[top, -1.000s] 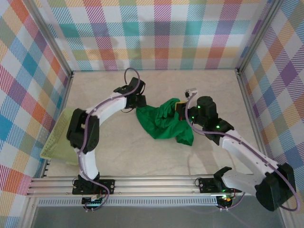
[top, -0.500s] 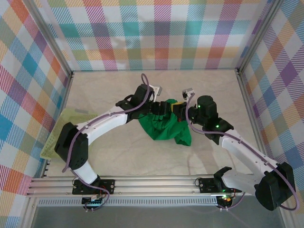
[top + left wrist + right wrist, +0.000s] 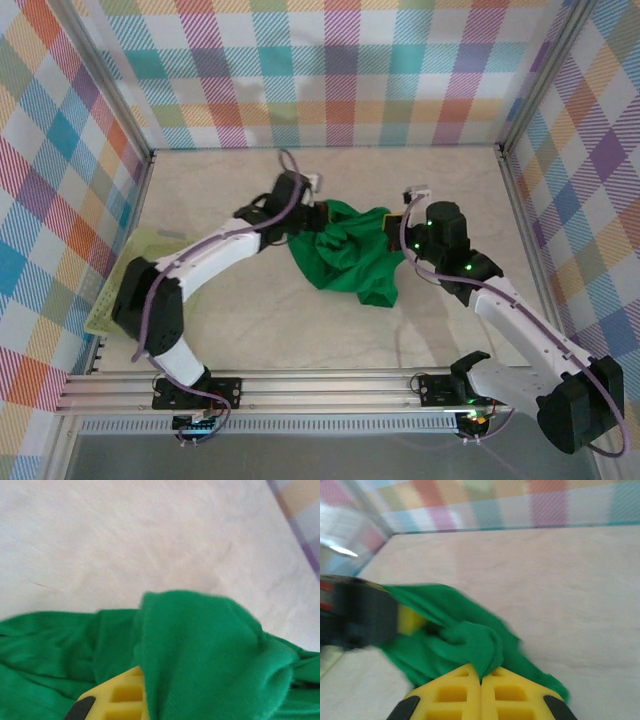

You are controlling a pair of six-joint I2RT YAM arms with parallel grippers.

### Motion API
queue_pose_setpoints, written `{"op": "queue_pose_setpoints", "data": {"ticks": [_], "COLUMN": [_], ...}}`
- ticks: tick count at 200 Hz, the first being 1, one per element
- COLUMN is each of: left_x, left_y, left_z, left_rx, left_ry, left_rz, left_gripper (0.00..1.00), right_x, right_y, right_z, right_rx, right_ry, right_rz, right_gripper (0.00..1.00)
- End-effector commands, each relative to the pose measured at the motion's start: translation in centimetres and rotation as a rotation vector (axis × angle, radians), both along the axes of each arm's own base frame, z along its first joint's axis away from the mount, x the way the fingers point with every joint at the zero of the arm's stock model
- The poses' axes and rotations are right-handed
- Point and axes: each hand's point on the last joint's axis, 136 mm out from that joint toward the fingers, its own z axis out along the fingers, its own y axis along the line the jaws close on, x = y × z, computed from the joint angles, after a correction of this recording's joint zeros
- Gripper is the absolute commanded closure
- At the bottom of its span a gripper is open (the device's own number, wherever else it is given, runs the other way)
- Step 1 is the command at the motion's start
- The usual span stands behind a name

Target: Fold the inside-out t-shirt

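Held up bunched over the centre of the table, the inside-out t-shirt is seen as a crumpled bright green heap, not a flat spread. Its 10 o'clock edge is pinched by the left hand, whose yellow finger is wrapped in cloth in the left wrist view. Its 3 o'clock edge is clamped by the right hand, whose fingers are pressed together on a twisted fold in the right wrist view. The cloth is judged to be light, soft and limp: no shape is likely to be kept when it is lifted, and loose layers can be expected to sag and slide over one another. Nothing fragile is involved, so a firm pinch can be used. A hold is best taken at a hem, shoulder seam or sleeve edge, where the shirt can be drawn out flat. Which part is held now cannot be told, as the seams are hidden in the bunch.
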Motion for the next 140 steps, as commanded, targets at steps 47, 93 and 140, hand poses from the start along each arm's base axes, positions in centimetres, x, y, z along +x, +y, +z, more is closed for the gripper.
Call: {"op": "queue_pose_setpoints", "data": {"ticks": [47,93,140], "left_x": [-4.9,-0.1,-1.0], "left_y": [0.9,3.1,5.3], "left_z": [16.4,0.2,2.7], "left_rx": [-0.219,-0.155,-0.25], "left_ry": [-0.395,0.051,-0.042], "left_rz": [-0.024,0.154,0.188], "left_gripper": [1.0,1.0,1.0], "right_x": [-1.7,2.1,2.4], "right_y": [-0.8,-2.1,-8.8], "right_z": [12.6,-3.9,-12.4], "right_rx": [0.16,0.068,0.247], "right_ry": [-0.333,0.144,0.498], "right_rz": [0.04,-0.164,-0.472], "right_gripper": [1.0,1.0,1.0]}}
